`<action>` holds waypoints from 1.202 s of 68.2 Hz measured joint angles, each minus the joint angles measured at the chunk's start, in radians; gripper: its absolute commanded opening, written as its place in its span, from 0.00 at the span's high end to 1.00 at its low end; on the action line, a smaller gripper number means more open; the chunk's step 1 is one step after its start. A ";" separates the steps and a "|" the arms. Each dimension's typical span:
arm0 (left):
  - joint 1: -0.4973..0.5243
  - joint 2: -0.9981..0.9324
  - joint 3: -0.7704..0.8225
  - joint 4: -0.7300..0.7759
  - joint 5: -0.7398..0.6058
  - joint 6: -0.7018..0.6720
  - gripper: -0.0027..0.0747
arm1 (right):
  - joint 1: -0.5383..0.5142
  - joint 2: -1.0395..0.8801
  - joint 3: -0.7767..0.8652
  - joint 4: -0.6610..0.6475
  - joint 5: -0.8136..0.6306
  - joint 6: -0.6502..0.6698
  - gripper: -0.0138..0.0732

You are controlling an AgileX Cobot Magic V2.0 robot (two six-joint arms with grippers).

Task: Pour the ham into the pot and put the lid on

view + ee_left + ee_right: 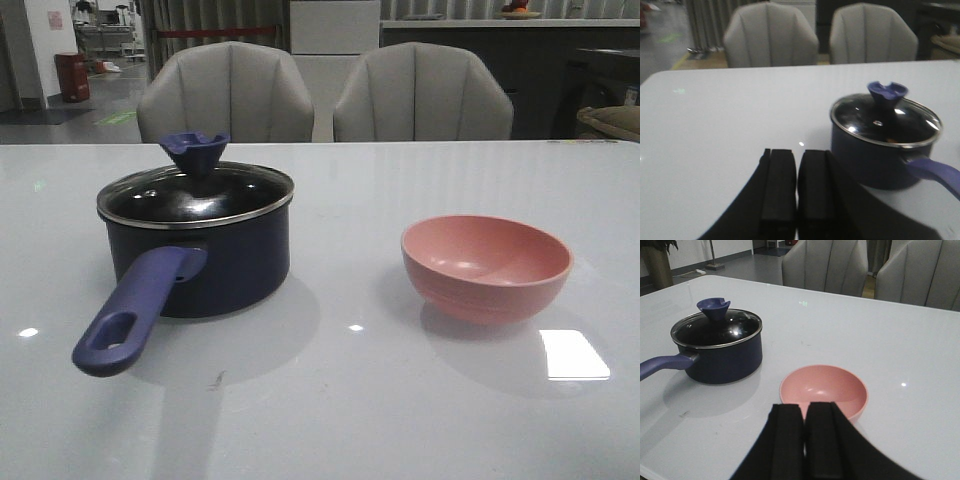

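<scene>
The dark navy pot (200, 260) stands on the left of the white table, its purple-blue handle (130, 315) pointing toward me. The glass lid (195, 195) with its blue knob (195, 152) sits on it. A small orange-pink bit of ham (891, 138) shows faintly through the lid in the left wrist view. The pink bowl (486, 265) on the right looks empty. My left gripper (798, 160) is shut and empty, beside the pot (880, 145). My right gripper (805, 412) is shut and empty, just in front of the bowl (824, 390). Neither arm shows in the front view.
Two grey chairs (225, 95) (422, 95) stand behind the table's far edge (320, 143). A bright light reflection (574, 354) lies on the table at the right front.
</scene>
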 measured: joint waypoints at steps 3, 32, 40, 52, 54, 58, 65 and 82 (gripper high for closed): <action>0.024 -0.023 0.021 0.008 -0.020 -0.013 0.82 | 0.000 0.000 0.000 0.000 0.000 0.000 0.66; 0.060 -0.057 0.122 0.066 -0.168 -0.046 0.82 | 0.000 0.000 0.000 0.000 0.000 0.000 0.66; 0.060 -0.057 0.122 0.068 -0.180 -0.046 0.82 | 0.000 0.000 0.000 0.000 0.000 0.000 0.66; 0.060 -0.057 0.122 0.068 -0.180 -0.046 0.82 | 0.000 0.000 0.000 0.000 0.000 0.000 0.66; 0.060 -0.057 0.122 0.068 -0.180 -0.046 0.82 | 0.000 0.000 0.000 0.000 0.000 0.000 0.66; 0.060 -0.057 0.122 0.068 -0.180 -0.046 0.82 | 0.000 0.000 0.000 0.000 0.000 0.000 0.66; 0.060 -0.057 0.122 0.068 -0.180 -0.046 0.82 | 0.000 0.000 0.000 0.000 0.000 0.000 0.66; 0.060 -0.057 0.122 0.068 -0.180 -0.046 0.82 | 0.000 0.000 0.000 0.000 0.000 0.000 0.66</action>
